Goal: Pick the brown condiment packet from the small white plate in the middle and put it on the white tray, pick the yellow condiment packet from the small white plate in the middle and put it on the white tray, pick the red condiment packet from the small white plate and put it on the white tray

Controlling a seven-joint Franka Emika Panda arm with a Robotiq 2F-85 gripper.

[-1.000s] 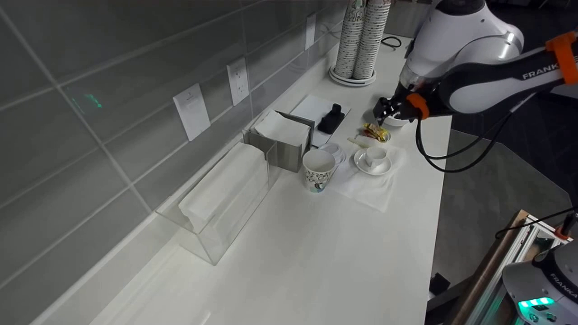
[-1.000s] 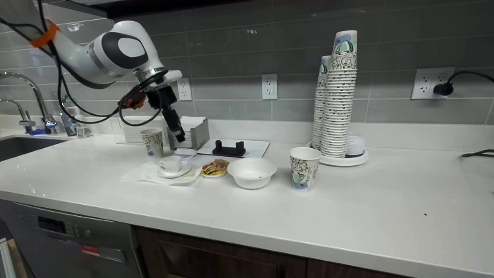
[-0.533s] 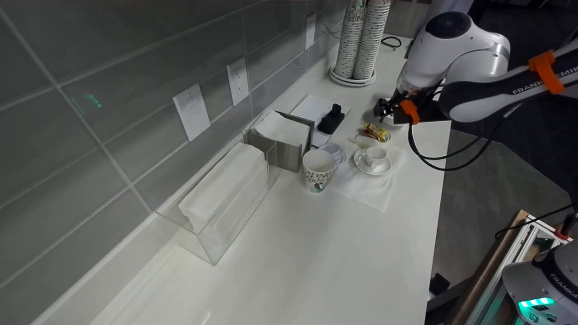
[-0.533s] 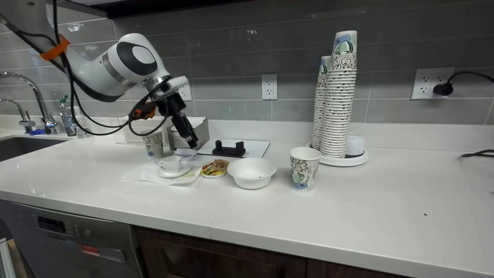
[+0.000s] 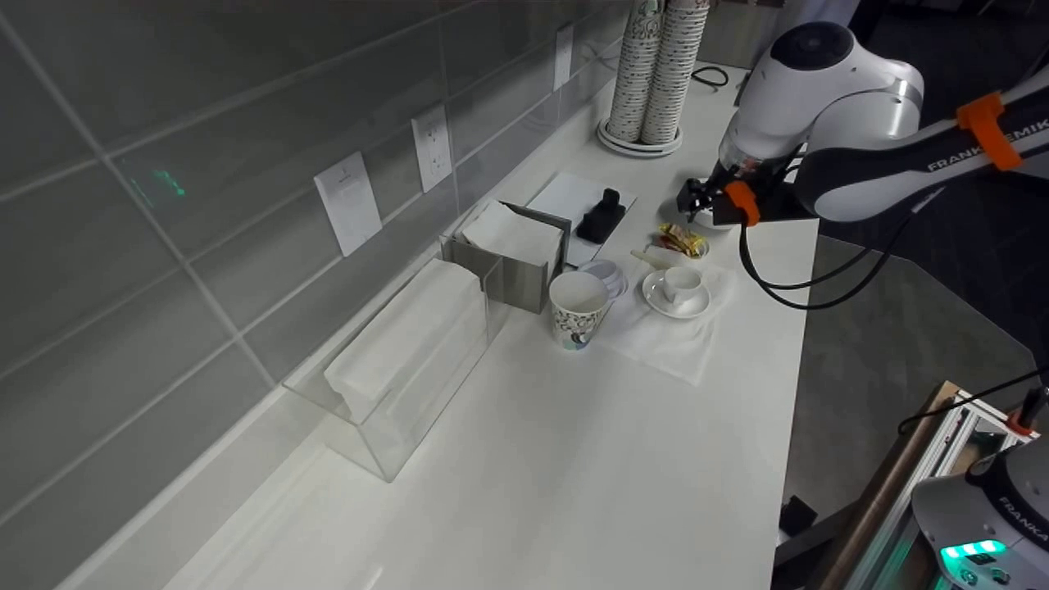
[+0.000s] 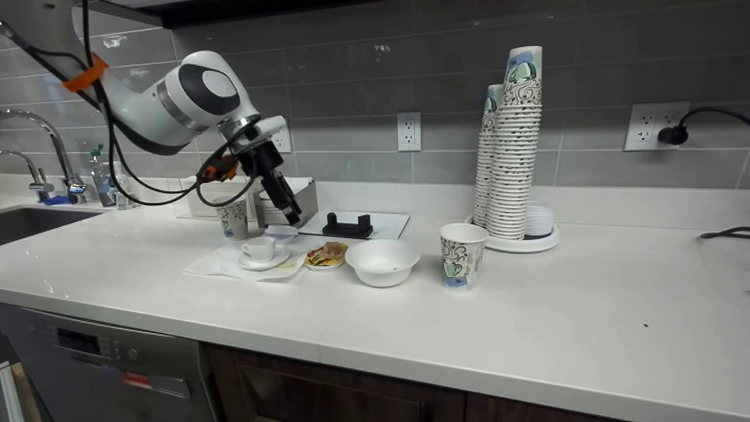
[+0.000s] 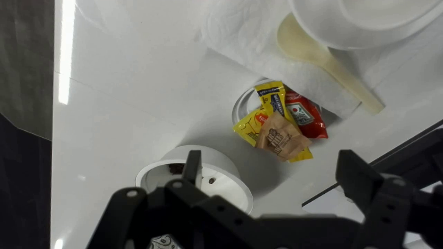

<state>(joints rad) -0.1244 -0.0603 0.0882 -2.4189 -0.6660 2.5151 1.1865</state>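
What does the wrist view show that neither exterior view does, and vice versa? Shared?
Only the wrist view: lettering on the small brown sachet and a dark reddish clump inside the round white bowl.

In both exterior views only: tall stacks of patterned paper cups, a grey metal napkin holder and white wall outlets.

Shared: black gripper, that bowl, and the small round white plate with that sachet, yellow sachets and a red sachet piled on it.

With the white bowl [image 6: 382, 269] as dial centre in an exterior view, a single paper cup [image 6: 461, 258] stands at three o'clock, a teacup [image 6: 258, 249] on its saucer [image 6: 282, 257] at nine, the dishwasher [image 6: 117, 375] at eight, stacked paper cups [image 6: 514, 158] between one and two. In the wrist view, a pale spoon [image 7: 322, 58] aims its handle between four and five.
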